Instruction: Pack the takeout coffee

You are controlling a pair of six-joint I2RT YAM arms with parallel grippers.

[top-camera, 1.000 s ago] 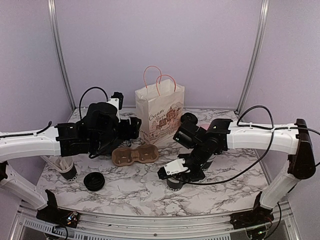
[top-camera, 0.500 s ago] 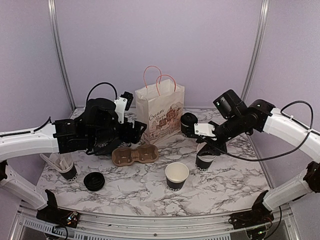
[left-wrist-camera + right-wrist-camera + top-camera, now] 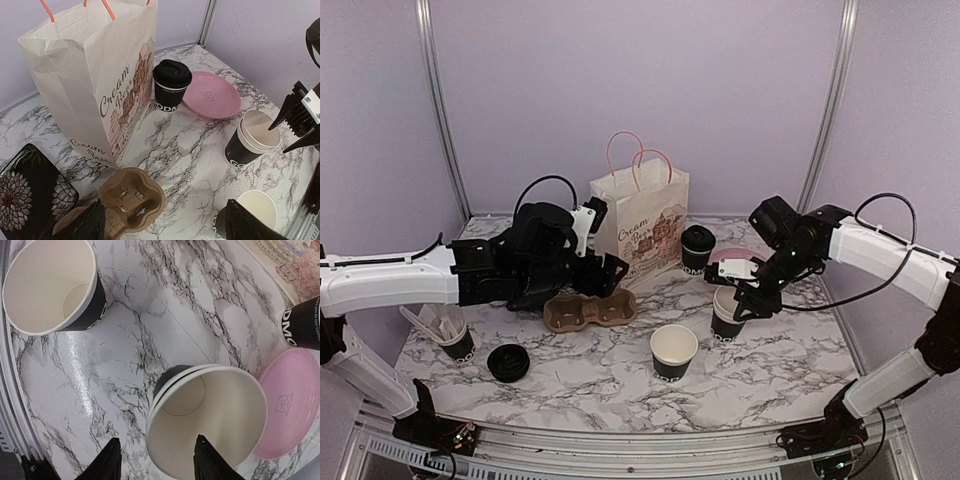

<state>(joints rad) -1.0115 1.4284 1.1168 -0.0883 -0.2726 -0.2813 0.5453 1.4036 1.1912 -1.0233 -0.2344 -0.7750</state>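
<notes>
**Q:** What is the packing status?

**A:** Early. An unlidded cup (image 3: 674,352) is stood well in front of the paper bag (image 3: 638,228), and a loose lid (image 3: 508,362) is laid front-left of the bag. Nested cups (image 3: 727,318) are stood front-right of it, beneath the right gripper (image 3: 159,445). Its jaws are held apart and nothing is clamped.

**Q:** And the left gripper (image 3: 164,210)?

**A:** Its jaws are spread wide and empty over the carrier (image 3: 131,197), just in front of the bag. The carrier's sockets are unfilled. One lidded cup (image 3: 697,248) is stood just right of the bag. Lidding, seating and bagging are judged outstanding.
</notes>
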